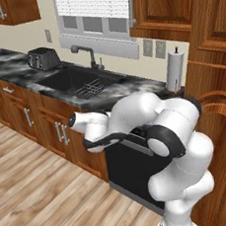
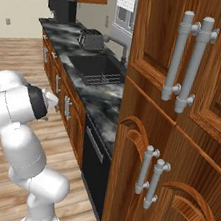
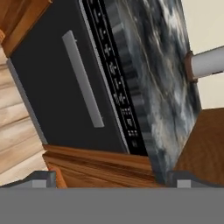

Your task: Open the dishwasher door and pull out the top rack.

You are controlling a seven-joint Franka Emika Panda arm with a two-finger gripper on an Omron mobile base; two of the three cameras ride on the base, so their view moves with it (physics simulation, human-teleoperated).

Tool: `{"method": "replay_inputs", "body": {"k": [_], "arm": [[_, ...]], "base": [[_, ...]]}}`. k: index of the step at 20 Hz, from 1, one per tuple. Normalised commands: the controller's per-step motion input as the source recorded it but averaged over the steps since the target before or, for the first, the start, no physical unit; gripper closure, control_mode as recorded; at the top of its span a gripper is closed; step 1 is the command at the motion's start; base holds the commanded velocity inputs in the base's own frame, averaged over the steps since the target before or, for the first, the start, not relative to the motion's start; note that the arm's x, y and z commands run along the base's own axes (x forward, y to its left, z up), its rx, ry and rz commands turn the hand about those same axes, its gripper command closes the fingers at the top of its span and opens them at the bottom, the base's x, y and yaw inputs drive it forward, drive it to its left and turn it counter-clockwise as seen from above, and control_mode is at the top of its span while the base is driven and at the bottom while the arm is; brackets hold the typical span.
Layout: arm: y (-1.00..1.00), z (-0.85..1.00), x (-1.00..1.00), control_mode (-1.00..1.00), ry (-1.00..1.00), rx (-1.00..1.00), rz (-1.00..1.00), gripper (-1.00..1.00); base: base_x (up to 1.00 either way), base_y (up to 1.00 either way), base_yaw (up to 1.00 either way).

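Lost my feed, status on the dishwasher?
Gripper open, holding nothing. Dishwasher door shut, handle not yet gripped. Nothing between gripper and handle.

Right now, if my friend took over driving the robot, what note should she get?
Gripper: open, holding nothing, hovering in front of the dishwasher door and not touching it.
Dishwasher door: shut, under the dark counter, its handle untouched. The top rack is hidden behind it.
Done: nothing yet.
Left: grasp the handle, swing the door down, then pull out the top rack.
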Motion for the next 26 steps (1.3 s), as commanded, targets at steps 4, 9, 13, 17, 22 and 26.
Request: {"method": "replay_inputs", "body": {"k": [4,9,13,17,22,26], "arm": [[-0.01,-0.48,0.25,-1.0,0.0,-0.13,0.0,-1.0],[-0.16,-0.44,0.33,-1.0,0.01,-0.13,0.0,-1.0],[-0.3,-0.35,0.25,-1.0,0.0,-0.12,0.0,-1.0],[-0.3,-0.4,0.12,-1.0,0.0,-0.12,0.0,-1.0],[-0.32,-0.35,0.11,-1.0,0.0,-0.13,0.0,-1.0],[-0.34,-0.32,0.11,-1.0,0.0,-0.12,0.0,-1.0]], "base": [[0.0,0.0,0.0],[0.0,0.0,0.0],[0.0,0.0,0.0],[0.0,0.0,0.0],[0.0,0.0,0.0],[0.0,0.0,0.0]]}}
